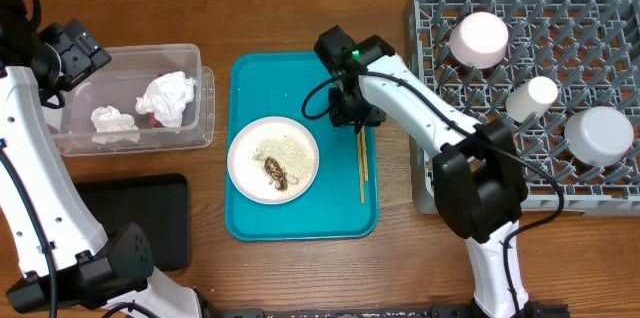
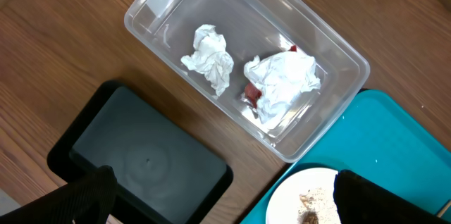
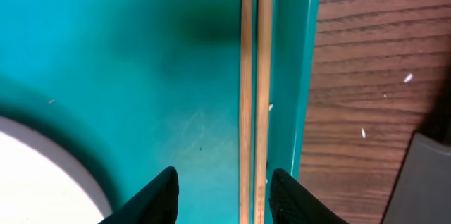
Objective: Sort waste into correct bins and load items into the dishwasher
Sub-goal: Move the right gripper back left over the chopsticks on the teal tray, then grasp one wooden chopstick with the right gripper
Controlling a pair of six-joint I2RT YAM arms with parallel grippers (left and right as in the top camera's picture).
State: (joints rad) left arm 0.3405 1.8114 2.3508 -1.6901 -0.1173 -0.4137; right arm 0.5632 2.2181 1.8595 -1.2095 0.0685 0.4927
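Note:
Two wooden chopsticks (image 1: 362, 166) lie side by side along the right edge of the teal tray (image 1: 345, 220). My right gripper (image 1: 356, 116) is open right above their far end; in the right wrist view the chopsticks (image 3: 254, 90) run between its spread fingers (image 3: 222, 196). The round plate (image 1: 274, 158) on the tray holds rice grains and a brown scrap (image 1: 275, 172). The clear tub (image 1: 190, 60) holds two crumpled tissues (image 2: 209, 57) and a red wrapper (image 2: 252, 94) partly under one. My left gripper (image 2: 222, 203) is open and empty, high above the clear tub.
The grey dish rack (image 1: 560, 18) at the right holds a pink bowl (image 1: 479, 38), a white cup (image 1: 533, 97) and a whitish bowl (image 1: 599, 135), all upside down. A few rice grains (image 3: 408, 77) lie on the wood by the teal tray.

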